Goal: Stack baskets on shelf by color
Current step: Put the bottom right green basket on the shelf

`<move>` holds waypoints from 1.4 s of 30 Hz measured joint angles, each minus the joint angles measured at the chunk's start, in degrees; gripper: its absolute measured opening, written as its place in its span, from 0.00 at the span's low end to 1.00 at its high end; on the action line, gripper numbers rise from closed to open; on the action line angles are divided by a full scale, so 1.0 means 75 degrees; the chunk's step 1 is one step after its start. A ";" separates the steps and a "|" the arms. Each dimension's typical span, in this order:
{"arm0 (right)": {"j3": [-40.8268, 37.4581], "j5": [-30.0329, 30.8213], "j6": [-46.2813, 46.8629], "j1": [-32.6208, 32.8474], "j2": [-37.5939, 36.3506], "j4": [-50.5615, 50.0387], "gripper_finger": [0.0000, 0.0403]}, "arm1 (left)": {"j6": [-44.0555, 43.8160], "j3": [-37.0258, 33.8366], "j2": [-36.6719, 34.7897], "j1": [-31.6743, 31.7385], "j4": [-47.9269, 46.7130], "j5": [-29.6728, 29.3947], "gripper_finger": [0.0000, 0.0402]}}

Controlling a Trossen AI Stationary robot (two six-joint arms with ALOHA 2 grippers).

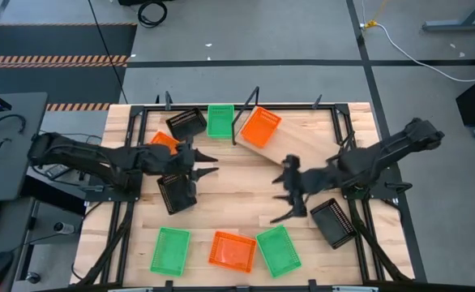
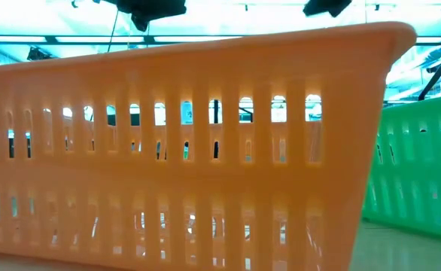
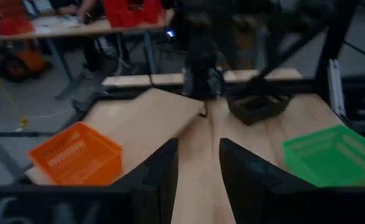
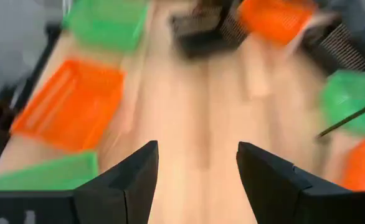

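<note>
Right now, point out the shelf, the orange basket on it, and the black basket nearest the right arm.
Shelf (image 1: 290, 148), high view, bare middle of the board.
Orange basket (image 1: 261, 126), high view, its floor.
Black basket (image 1: 332, 223), high view, its floor.

No legible text, labels or signs anywhere.
</note>
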 joint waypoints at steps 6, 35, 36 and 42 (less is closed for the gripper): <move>0.1300 -0.1260 0.0605 0.0305 0.1955 -0.1542 0.53 | -0.0031 -0.0107 -0.0071 -0.0071 0.0008 -0.0094 0.32; 0.2016 -0.1520 0.0852 0.0877 0.5069 -0.1545 0.47 | -0.0903 -0.0110 -0.0074 -0.1522 -0.0729 -0.1101 0.29; 0.2016 -0.1512 0.0788 0.0883 0.5175 -0.1537 0.47 | -0.0954 -0.0110 -0.0071 -0.1597 -0.0744 -0.1172 0.29; 0.2010 -0.0901 0.0731 0.0761 0.5595 -0.1745 0.47 | -0.1060 -0.0110 -0.0071 -0.2150 -0.0770 -0.1815 0.29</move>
